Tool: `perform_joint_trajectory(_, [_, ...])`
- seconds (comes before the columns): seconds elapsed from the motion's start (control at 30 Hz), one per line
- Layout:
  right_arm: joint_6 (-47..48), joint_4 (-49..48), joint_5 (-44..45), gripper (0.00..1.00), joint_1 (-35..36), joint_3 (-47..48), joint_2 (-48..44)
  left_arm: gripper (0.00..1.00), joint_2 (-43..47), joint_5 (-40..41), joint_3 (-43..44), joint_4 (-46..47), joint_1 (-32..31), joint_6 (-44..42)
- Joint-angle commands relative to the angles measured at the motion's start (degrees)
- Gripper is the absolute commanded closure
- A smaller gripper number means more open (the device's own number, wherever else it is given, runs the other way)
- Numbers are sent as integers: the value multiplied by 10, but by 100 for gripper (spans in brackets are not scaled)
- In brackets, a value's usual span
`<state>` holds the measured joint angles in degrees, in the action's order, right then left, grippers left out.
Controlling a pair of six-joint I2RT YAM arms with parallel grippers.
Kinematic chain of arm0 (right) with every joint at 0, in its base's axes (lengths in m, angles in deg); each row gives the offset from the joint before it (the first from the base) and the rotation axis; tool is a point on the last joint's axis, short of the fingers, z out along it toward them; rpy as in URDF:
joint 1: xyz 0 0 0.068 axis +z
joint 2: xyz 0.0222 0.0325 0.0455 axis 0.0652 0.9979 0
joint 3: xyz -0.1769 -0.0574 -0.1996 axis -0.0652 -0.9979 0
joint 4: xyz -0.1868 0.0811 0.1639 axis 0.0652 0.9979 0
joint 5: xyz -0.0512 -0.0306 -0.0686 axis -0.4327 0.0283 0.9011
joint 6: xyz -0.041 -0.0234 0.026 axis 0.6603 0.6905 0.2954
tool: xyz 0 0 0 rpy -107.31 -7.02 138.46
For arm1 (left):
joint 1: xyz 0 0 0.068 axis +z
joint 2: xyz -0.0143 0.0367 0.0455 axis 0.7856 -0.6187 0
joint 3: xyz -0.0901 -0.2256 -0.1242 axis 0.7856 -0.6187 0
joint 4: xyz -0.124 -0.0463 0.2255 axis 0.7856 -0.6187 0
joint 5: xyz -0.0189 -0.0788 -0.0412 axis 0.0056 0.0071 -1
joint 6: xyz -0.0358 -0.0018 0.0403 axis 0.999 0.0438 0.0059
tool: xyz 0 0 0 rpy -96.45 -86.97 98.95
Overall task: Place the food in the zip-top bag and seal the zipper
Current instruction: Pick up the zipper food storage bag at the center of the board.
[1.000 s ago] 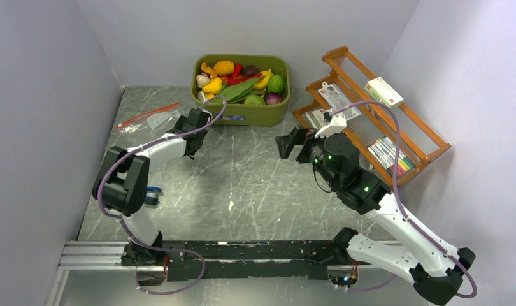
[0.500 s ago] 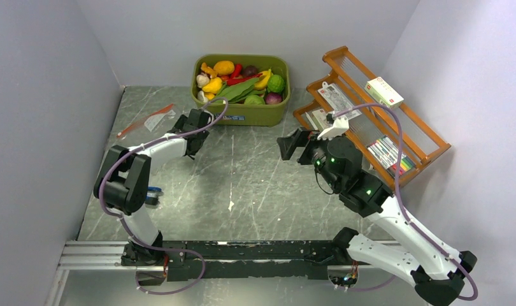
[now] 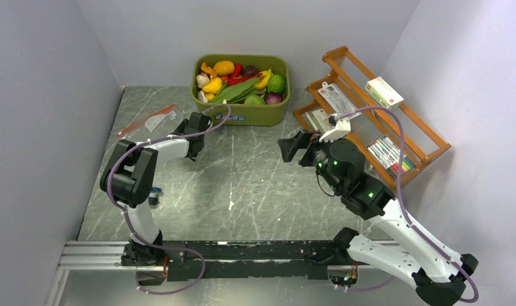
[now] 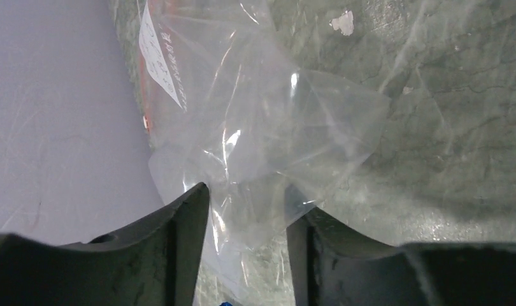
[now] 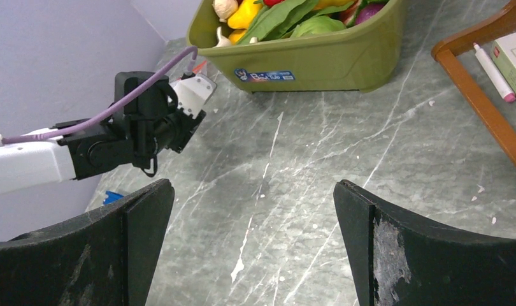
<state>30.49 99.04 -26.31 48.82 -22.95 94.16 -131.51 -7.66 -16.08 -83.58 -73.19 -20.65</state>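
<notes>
The left end effector, half open, straddles a zip-top bag corner, apparently unpinched; the right end effector gapes empty above the surface.

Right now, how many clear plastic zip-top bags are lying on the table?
1. The clear plastic zip-top bag with a red-orange strip lies far left on the grey table, one corner between the open jaws of the left gripper. No other shows.

The zip-top bag runs past the left wrist view's top edge; whether the left end effector pinches it is unclear.
</notes>
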Motion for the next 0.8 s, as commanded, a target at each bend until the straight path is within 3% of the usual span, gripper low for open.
perform_joint_trajectory(0.0, [-5, -4, 5, 0, 2, 2, -10, 61, -6, 17, 29, 9, 4, -6])
perform_joint_trajectory(0.13, [-7, -14, 0, 1, 3, -11, -22, 91, 15, -3, 42, -20, 3, 9])
perform_joint_trajectory(0.17, [-7, -16, -1, 1, 2, -15, -25, 93, 22, -12, 45, -30, 3, 15])
perform_joint_trajectory(0.4, [-7, -17, 9, 2, 2, -21, -30, 93, 68, -94, 86, -161, -28, 76])
perform_joint_trajectory(0.53, [-5, -17, 17, 1, 2, -32, -30, 93, 108, -201, 94, -224, -46, 120])
perform_joint_trajectory(0.77, [14, -31, 7, 1, 3, -48, -30, 93, 264, -383, 35, -218, -64, 178])
